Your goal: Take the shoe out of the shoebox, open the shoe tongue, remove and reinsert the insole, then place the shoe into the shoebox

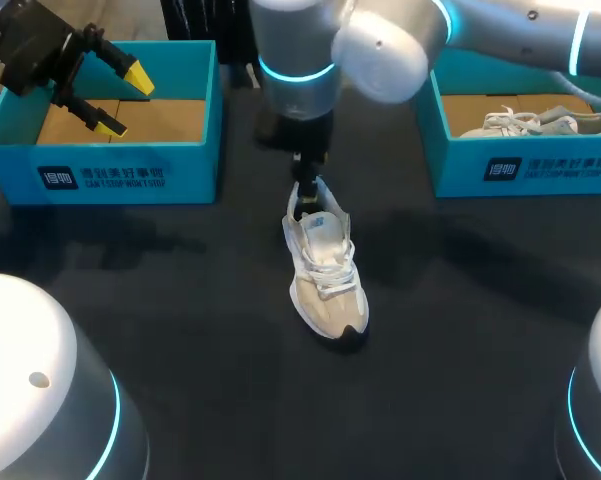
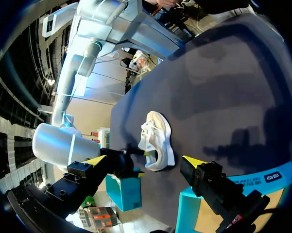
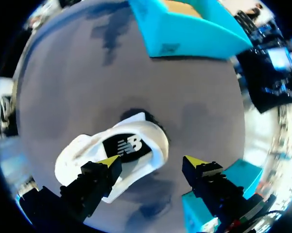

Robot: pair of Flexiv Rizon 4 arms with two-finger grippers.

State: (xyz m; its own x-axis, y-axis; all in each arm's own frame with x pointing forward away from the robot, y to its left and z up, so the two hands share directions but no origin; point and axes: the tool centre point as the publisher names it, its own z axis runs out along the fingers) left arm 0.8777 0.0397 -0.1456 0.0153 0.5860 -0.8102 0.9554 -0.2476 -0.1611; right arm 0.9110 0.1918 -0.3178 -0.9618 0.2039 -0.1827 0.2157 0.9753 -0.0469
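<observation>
Right hand (image 3: 152, 161) spread above heel of white shoe (image 1: 326, 275), left hand (image 1: 125, 100) spread too — over the left shoebox (image 1: 195, 170)

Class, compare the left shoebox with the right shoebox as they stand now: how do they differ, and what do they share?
The left shoebox shows only its bare brown floor, whereas the right shoebox holds a pale shoe. The left tool hangs open over the left shoebox. No tool is over the right shoebox, as the right tool is above the shoe on the table. Both are teal and lidless, with print on the front wall.
</observation>
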